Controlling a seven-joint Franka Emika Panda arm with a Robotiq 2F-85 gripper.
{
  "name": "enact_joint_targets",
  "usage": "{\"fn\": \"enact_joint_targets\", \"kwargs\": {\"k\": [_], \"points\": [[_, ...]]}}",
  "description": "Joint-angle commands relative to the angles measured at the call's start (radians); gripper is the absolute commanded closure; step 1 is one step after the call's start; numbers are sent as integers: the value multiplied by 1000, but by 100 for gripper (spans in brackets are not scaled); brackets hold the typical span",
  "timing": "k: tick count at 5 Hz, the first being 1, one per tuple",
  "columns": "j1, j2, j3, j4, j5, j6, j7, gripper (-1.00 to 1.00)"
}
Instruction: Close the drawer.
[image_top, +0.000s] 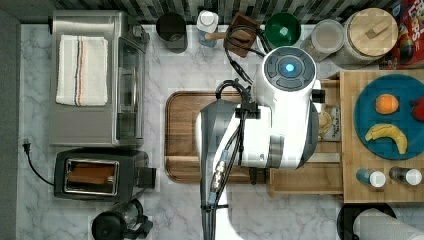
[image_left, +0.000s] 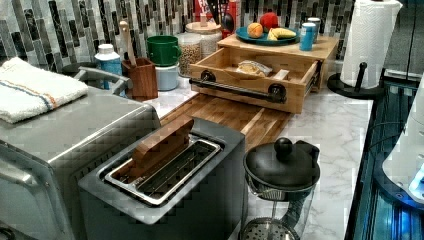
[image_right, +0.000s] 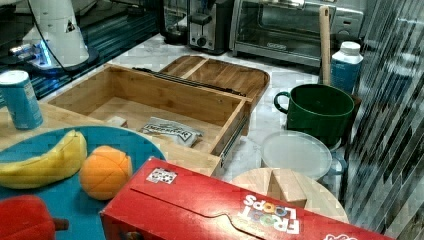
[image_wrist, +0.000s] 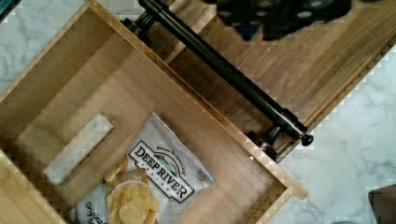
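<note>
Marble desk (image_left: 330, 125) carried the shallow light bamboo drawer (image_right: 150, 100), fully extended. Pushing squarely mid-bar on its dark metal handle (image_wrist: 224, 70) seemed best; the end effector's (image_wrist: 280, 16) state was unclear.

I see a white marble surface (image_top: 175, 210) carrying a toaster oven (image_top: 95, 75), a toaster (image_top: 100, 174) and a glass coffee press (image_top: 120, 225) along the top view's left. A brown wooden board (image_top: 182, 135) lies mid-surface, touching the bamboo drawer unit (image_top: 350, 192). A paper towel holder (image_left: 362, 82) stands beside that unit, jars (image_left: 192, 50) by the backsplash
</note>
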Motion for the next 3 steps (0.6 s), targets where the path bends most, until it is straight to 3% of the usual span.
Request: {"fn": "enact_joint_targets", "kwargs": {"k": [1,3], "points": [[79,25,83,60,66,-19,-281,-100],[85,66,146,136,141,-131,-460,-100]]}}
